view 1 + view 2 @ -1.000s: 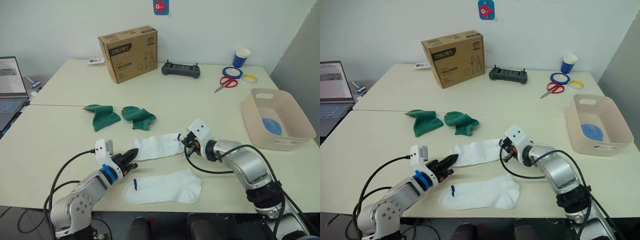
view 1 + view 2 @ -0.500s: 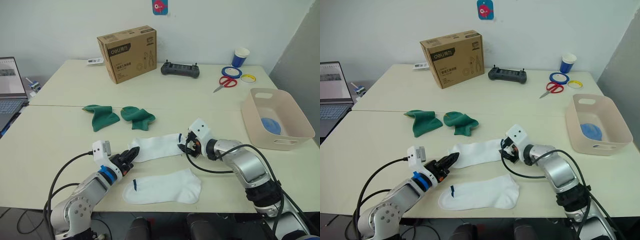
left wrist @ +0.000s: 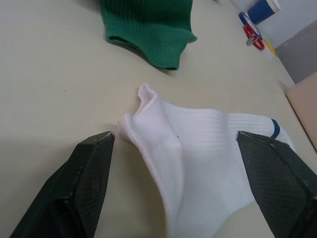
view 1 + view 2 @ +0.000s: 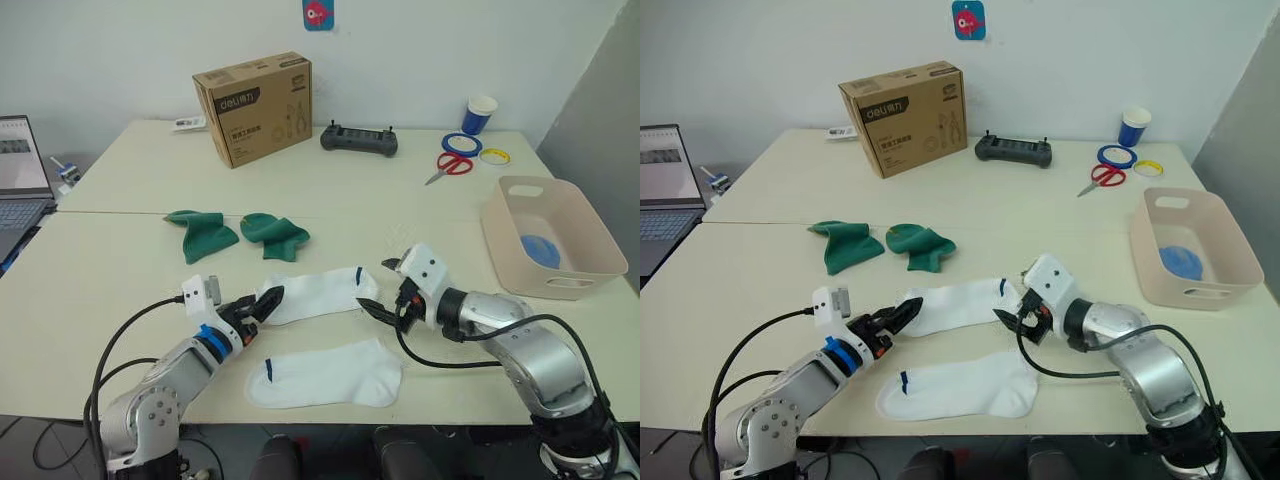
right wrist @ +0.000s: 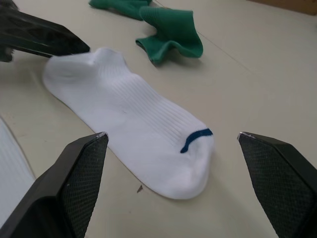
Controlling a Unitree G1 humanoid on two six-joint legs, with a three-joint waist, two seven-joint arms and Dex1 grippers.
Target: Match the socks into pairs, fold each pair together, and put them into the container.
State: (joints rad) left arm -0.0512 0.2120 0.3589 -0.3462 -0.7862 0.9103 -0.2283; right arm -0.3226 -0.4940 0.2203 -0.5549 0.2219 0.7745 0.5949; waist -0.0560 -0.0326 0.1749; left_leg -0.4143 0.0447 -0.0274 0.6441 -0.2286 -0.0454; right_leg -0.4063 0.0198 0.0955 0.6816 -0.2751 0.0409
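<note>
Nearest the robot: one white sock [image 4: 325, 373] flat by the table's front edge [image 4: 430, 412], dark mark at its left end. Just beyond it the second white sock [image 4: 318, 294] lies flat between the two grippers. Left gripper [image 4: 266, 300] sits at that sock's left end, fingers spread wide with the sock edge between them (wrist view: pads not touching the cloth). Right gripper [image 4: 383, 290] is at the sock's right end, also spread wide, sock tip with its dark mark in the gap, no contact visible. Further back: two dark green socks [image 4: 201, 232] [image 4: 273, 232], crumpled, side by side, near each other. Container [image 4: 556, 238] at the right edge of the table, something light blue [image 4: 543, 249] lying inside. Far side: cardboard box [image 4: 256, 106], black controller [image 4: 359, 140], scissors [image 4: 450, 166], tape rolls [image 4: 465, 143], blue cup [image 4: 480, 114]. Laptop [image 4: 22, 178] far left.
</note>
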